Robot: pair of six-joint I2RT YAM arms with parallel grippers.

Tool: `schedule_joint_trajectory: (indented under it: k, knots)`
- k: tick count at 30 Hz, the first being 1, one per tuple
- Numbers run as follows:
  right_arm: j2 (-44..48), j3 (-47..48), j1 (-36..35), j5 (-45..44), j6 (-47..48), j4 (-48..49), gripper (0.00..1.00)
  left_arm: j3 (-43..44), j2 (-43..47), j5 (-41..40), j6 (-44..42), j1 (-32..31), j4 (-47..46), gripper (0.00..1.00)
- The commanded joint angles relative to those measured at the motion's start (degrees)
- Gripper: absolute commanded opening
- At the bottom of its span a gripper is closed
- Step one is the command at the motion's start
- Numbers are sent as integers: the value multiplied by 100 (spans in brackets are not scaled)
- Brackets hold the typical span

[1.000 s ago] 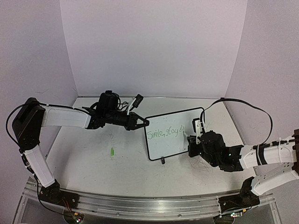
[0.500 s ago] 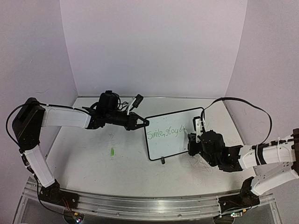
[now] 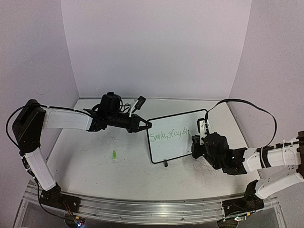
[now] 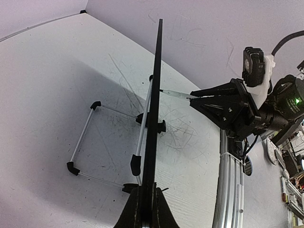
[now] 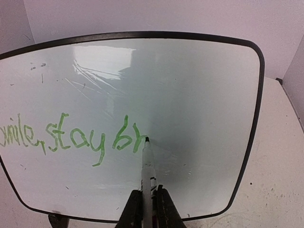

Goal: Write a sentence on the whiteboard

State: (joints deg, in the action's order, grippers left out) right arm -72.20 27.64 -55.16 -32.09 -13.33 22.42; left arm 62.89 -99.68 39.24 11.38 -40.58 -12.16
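Observation:
The whiteboard [image 3: 176,149] stands tilted on the table, black-framed and glossy. My left gripper [image 3: 146,126] is shut on its left edge; the left wrist view shows the whiteboard [image 4: 156,85] edge-on between the left gripper [image 4: 147,191] fingers. The sentence [image 5: 71,137] in green reads "smile, stay br" and ends near mid-board. My right gripper [image 5: 148,194] is shut on a white marker [image 5: 147,166], whose tip touches the whiteboard [image 5: 199,80] at the last stroke. From above, the right gripper [image 3: 195,141] sits at the board's right side, by the sentence [image 3: 167,135].
A small green marker cap [image 3: 114,154] lies on the table left of the board. The board's wire stand [image 4: 84,137] with black end caps rests behind it. Grey scribbles mark the tabletop [image 4: 190,133]. Purple walls enclose the table; an aluminium rail [image 3: 152,206] runs along the near edge.
The right gripper with the marker has edged slightly right along the line, and the green writing has gained a stroke. The left arm and the board have stayed still.

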Motion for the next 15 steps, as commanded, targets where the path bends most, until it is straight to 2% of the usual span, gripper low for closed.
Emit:
schedule_joint_trajectory:
  k: [1,5,15]
  knots:
    - [417,-10,38,47,75,270,0,130,114,-60,-248,-82,345,0]
    - [496,-92,328,382,130,371,0,132,113,-65,-249,-81,346,0]
    - [267,20,353,596,289,578,0,118,150,-80,-257,-82,346,0]
